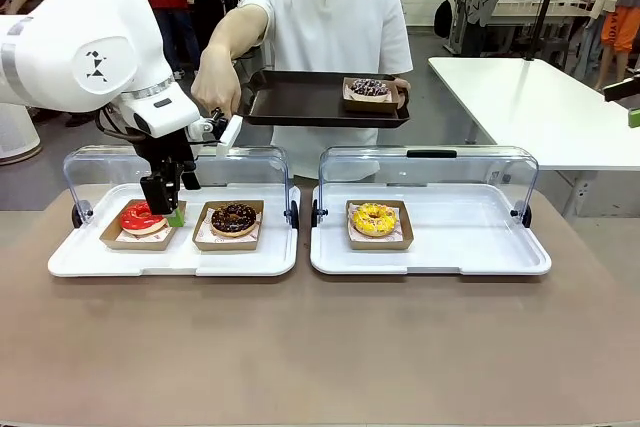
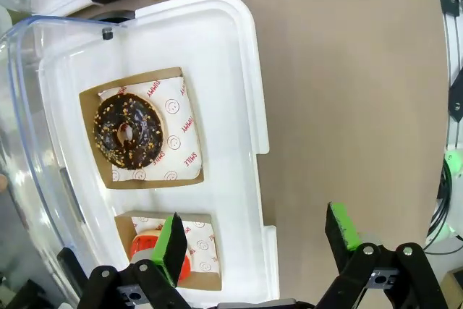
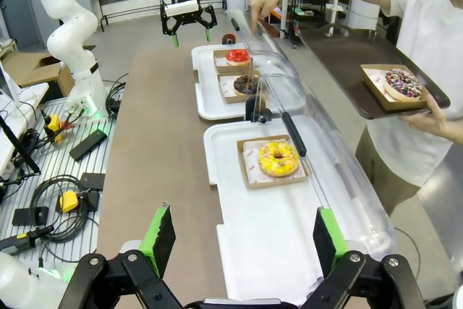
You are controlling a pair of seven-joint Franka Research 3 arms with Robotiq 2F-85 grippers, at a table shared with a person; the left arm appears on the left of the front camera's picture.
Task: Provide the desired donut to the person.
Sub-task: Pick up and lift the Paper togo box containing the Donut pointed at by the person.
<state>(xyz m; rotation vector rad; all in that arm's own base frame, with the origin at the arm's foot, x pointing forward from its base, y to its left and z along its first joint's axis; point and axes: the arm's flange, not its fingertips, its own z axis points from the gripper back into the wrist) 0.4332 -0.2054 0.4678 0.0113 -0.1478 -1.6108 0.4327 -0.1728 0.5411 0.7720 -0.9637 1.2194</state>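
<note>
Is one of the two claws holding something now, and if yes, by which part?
No, nothing is held. The left claw hangs open over the red donut without gripping it, and the right claw is open and empty too.

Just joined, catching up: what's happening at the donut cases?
The person holds the left case's lid open with one hand and a dark tray, carrying a sprinkled donut, in the other. The left end effector hangs open above the red donut, next to the chocolate one. The right end effector is open, empty.
</note>
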